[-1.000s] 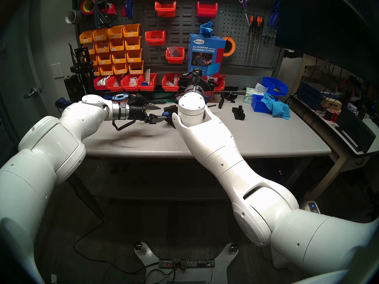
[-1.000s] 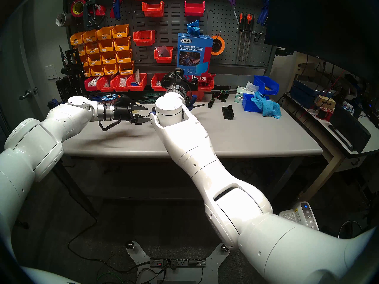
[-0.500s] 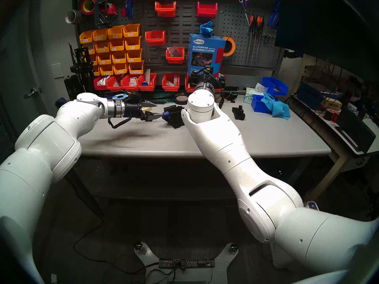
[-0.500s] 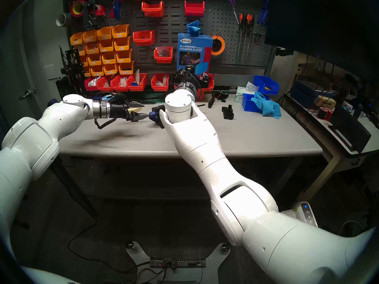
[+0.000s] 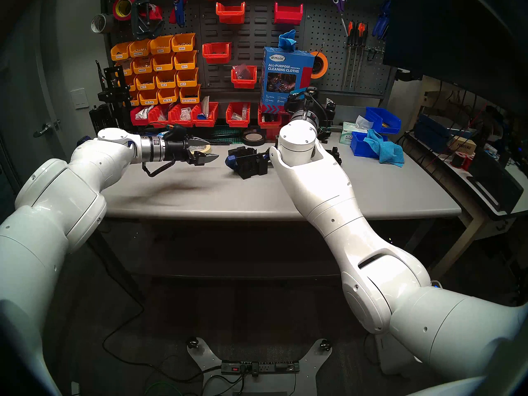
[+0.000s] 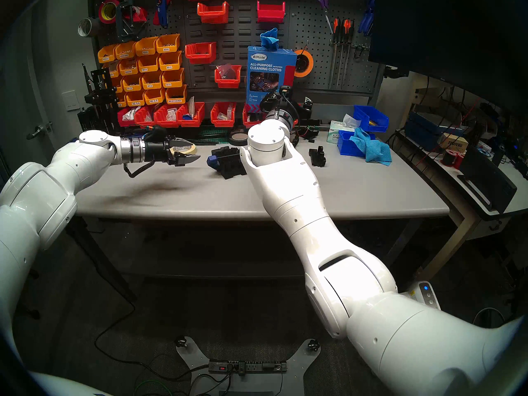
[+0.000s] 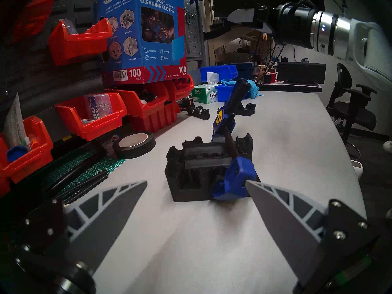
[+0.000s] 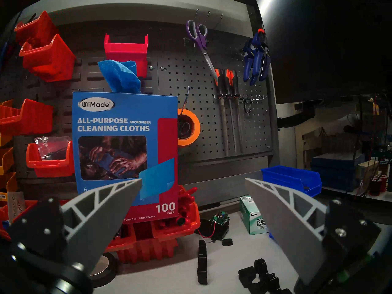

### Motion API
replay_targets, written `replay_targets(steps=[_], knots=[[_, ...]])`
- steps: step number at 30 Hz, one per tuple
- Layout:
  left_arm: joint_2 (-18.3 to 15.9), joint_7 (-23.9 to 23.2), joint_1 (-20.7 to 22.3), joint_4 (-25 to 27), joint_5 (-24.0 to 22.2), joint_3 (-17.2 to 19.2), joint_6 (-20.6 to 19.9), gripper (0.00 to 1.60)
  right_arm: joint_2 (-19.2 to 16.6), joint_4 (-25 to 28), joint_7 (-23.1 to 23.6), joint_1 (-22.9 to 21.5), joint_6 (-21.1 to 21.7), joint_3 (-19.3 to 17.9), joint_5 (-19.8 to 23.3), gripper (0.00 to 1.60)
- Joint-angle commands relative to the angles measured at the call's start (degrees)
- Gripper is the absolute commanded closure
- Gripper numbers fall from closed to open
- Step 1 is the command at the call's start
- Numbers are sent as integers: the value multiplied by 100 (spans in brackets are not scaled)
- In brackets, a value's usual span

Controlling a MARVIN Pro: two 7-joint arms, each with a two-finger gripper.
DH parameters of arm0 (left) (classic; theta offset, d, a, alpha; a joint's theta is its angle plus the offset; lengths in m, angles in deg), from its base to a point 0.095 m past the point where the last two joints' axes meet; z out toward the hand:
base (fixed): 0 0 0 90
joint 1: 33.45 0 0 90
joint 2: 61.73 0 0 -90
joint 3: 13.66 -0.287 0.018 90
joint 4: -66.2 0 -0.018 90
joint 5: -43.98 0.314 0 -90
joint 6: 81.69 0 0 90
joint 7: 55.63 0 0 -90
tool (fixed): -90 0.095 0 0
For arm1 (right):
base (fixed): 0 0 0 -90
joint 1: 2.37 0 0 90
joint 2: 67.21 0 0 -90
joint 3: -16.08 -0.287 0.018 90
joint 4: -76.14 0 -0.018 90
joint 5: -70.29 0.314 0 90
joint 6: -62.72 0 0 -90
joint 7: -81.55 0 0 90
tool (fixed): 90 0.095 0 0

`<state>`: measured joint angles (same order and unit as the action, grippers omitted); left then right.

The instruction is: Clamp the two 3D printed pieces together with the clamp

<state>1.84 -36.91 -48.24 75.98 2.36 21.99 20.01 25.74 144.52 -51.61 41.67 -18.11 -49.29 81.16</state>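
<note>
Both arms backed away from clamp (image 7: 232, 176); I see left gripper (image 7: 196, 182) and right gripper (image 8: 193, 181) fingers spread, empty. Clamp grips two 3D printed pieces (image 7: 197, 162) mid-surface. Assembly rigid, light; grab handle.

In both head views the right arm (image 5: 300, 158) covered the trigger end of the clamp (image 5: 245, 157) and part of the two 3D printed pieces (image 5: 251, 165). The right gripper (image 7: 239, 20) was barely visible there. Labels on the yellow bins (image 5: 160, 66) were small but readable.
</note>
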Motion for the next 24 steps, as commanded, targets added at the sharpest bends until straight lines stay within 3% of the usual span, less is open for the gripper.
replay_targets(steps=[1, 24], knots=[[-135, 75, 220, -38, -49, 79, 21, 0, -221, 153, -95, -101, -9, -108, -119, 0], [-289, 524, 219, -198, -57, 222, 31, 0, -611, 365, -470, 46, 6, -397, -288, 0]])
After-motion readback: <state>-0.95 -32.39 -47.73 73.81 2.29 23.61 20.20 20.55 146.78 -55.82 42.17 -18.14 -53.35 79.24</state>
